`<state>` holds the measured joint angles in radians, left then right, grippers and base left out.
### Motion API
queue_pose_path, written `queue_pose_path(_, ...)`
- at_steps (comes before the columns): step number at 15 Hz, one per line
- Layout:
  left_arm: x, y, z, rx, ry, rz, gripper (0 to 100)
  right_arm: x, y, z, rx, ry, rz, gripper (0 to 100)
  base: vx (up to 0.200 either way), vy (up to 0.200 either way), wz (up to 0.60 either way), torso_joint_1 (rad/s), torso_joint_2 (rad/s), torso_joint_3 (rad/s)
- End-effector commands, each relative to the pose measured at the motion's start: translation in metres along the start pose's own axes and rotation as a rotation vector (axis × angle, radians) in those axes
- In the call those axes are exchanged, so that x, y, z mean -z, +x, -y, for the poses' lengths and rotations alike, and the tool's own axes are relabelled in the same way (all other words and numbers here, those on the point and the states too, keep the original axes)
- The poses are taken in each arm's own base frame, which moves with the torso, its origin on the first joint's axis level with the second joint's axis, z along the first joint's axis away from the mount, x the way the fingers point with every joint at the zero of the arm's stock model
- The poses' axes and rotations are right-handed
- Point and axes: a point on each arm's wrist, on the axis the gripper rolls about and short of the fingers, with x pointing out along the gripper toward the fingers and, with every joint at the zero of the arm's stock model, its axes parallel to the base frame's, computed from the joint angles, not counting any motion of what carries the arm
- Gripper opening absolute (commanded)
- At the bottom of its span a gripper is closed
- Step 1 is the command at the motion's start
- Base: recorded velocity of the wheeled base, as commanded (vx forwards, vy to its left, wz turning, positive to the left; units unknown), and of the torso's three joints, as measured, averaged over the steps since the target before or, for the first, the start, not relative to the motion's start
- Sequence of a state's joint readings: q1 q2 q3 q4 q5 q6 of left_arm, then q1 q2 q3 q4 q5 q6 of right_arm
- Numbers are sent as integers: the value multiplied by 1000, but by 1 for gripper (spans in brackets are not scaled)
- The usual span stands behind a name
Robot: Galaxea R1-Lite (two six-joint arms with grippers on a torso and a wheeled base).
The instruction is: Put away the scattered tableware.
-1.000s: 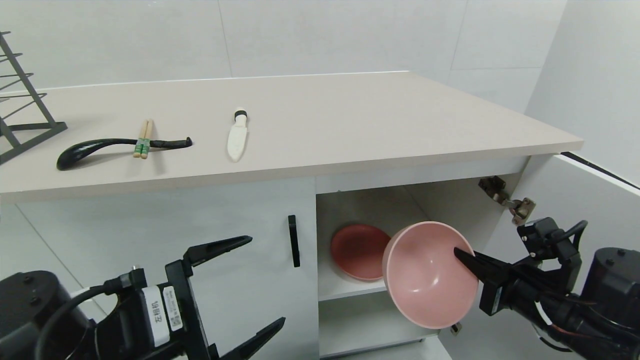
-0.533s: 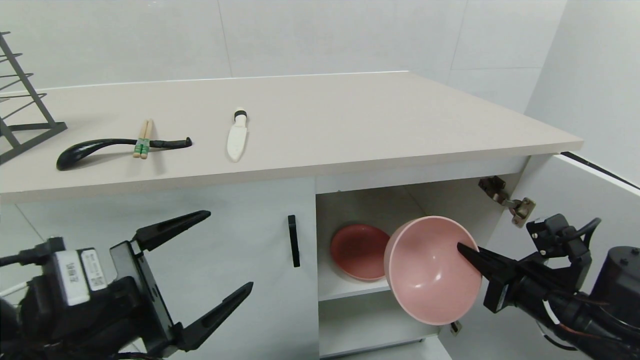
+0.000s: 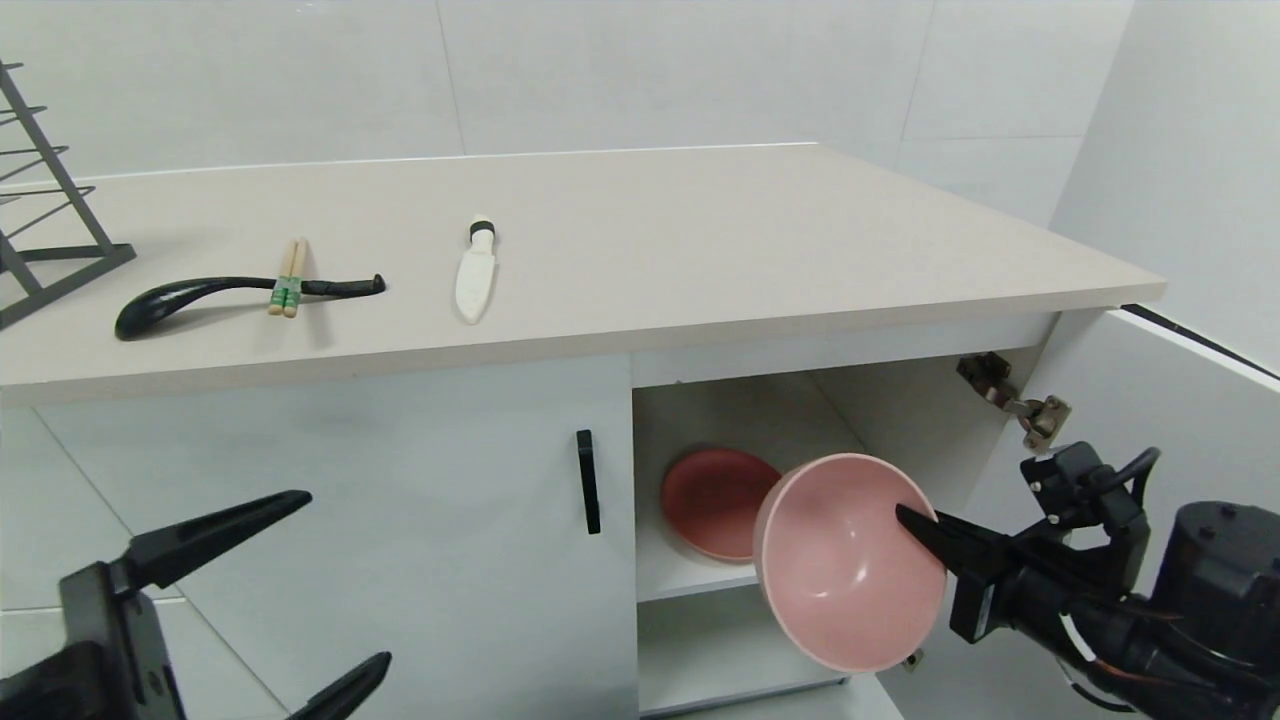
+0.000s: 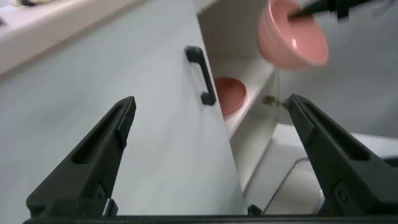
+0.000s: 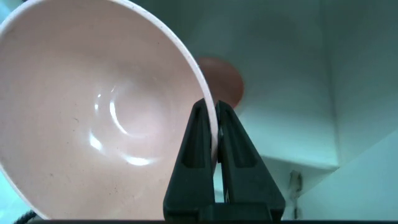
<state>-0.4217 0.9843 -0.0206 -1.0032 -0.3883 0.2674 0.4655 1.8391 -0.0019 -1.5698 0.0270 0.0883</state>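
My right gripper (image 3: 925, 528) is shut on the rim of a pink bowl (image 3: 845, 560), held tilted in front of the open cabinet (image 3: 900, 410); the right wrist view has its fingers pinching the pink bowl (image 5: 106, 112) at the rim. A darker pink plate (image 3: 712, 500) lies on the cabinet's shelf, behind the bowl. On the countertop (image 3: 700, 240) lie a black ladle (image 3: 190, 295), chopsticks (image 3: 286, 280) across its handle, and a white knife (image 3: 474, 272). My left gripper (image 3: 270, 595) hangs open and empty low at the left, in front of the shut door (image 4: 155, 143).
A dark wire rack (image 3: 45, 200) stands at the countertop's far left. The shut left door carries a black handle (image 3: 588, 482). The right door (image 3: 1160, 400) stands swung open beside my right arm. A lower shelf (image 3: 730, 650) sits under the plate's shelf.
My left gripper has moved to the left, staying open. The bowl in my right gripper shifted slightly left and lower.
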Motion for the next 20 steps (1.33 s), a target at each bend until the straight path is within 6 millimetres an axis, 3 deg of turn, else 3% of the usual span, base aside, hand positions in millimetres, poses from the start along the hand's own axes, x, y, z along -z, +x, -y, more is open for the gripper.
queue_pose_path(1, -10, -11, 0, -37, 33, 71, 100, 19, 12, -9, -40, 2, -102, 0, 0, 0, 0, 0, 0, 0)
queue_pose_path(4, -10, -11, 0, -33, 35, 69, 100, 30, 26, -10, -44, -1, -149, 0, 0, 0, 0, 0, 0, 0)
queue_pose_path(7, -9, -11, 1, -30, 32, 62, 100, 31, 61, -6, -31, 5, -117, 0, 0, 0, 0, 0, 0, 0)
queue_pose_path(11, -8, -11, 1, -28, 24, 55, 100, 43, 95, 14, 32, 26, -116, 0, 0, 0, 0, 0, 0, 0)
queue_pose_path(15, -8, -11, 1, -29, 20, 52, 100, 41, 128, 18, 14, 25, -47, 0, 0, 0, 0, 0, 0, 0)
queue_pose_path(20, -7, -10, 1, -26, 15, 44, 100, 47, 145, 32, 48, 37, -34, 0, 0, 0, 0, 0, 0, 0)
